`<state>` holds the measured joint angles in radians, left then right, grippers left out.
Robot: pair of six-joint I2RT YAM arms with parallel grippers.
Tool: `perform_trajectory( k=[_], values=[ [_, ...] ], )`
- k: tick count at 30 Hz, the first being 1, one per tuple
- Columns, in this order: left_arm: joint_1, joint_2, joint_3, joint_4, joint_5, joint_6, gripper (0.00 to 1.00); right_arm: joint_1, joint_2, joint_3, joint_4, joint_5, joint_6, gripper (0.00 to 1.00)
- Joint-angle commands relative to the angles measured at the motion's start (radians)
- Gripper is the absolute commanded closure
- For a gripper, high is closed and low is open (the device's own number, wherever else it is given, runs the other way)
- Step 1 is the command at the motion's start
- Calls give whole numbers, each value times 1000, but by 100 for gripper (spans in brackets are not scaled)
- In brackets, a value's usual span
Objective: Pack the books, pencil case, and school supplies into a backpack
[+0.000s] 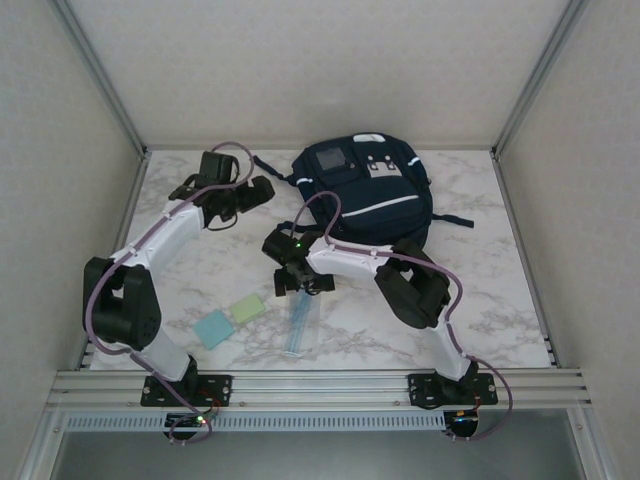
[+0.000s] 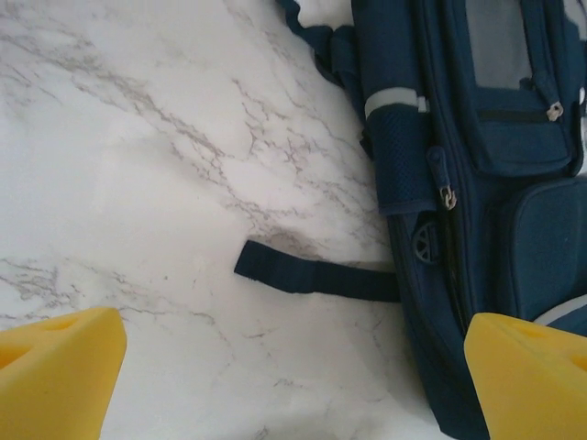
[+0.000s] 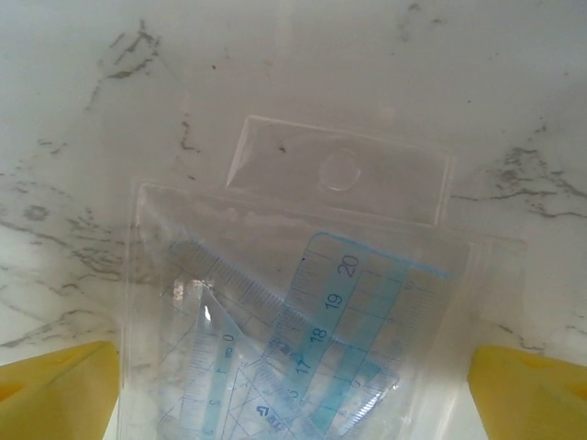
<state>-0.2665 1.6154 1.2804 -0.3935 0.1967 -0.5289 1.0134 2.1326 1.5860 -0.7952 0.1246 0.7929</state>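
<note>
Left end effector [image 2: 293, 367] wide open beside backpack [image 2: 477, 183]; right end effector [image 3: 293, 390] wide open over ruler pouch [image 3: 303, 293]

Top cam's high behind the arm bases, looking down on the whole white marbled surface [image 1: 230, 270]. Left wrist cam's close over the navy-blue fabric backpack [image 2: 495, 137], right wrist cam closer over a clear plastic ruler pouch [image 3: 303, 302]; top sees both.

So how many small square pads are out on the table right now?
2. The pale blue pad lies at the front-left of the table; the pale green pad sits right beside it, slightly farther back. Others could be hidden under the backpack.
</note>
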Motion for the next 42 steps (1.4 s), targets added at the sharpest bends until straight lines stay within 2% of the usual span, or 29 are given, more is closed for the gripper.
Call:
perform_trajectory(
  k=[1, 4, 8, 13, 19, 22, 28, 36, 42],
  values=[
    [16, -50, -6, 27, 1, -14, 5, -1, 59, 39, -55, 12, -10, 6],
    [25, -63, -11, 26, -3, -11, 5, -14, 62, 23, -55, 7, 15, 16],
    [36, -66, -11, 23, -2, -11, 5, -27, 46, -8, -34, -1, 31, 39],
    [39, -57, -17, 32, 12, -20, 5, -26, 22, -9, -27, 3, 11, 54],
    [39, -41, -12, 33, 22, -32, 5, -27, -18, -7, -12, -28, 14, 63],
    [39, -36, -3, 33, 27, -40, 6, -28, -31, 1, -18, -28, 8, 65],
    [40, -28, 7, 36, 43, -61, 6, -44, -68, -1, -9, -35, -16, 81],
    [38, -15, 38, 19, 52, -68, 6, -54, -111, 9, -31, -52, -42, 83],
    [38, 0, 66, 5, 62, -65, 6, -103, -217, -27, -17, -86, -67, 84]
  ],
)
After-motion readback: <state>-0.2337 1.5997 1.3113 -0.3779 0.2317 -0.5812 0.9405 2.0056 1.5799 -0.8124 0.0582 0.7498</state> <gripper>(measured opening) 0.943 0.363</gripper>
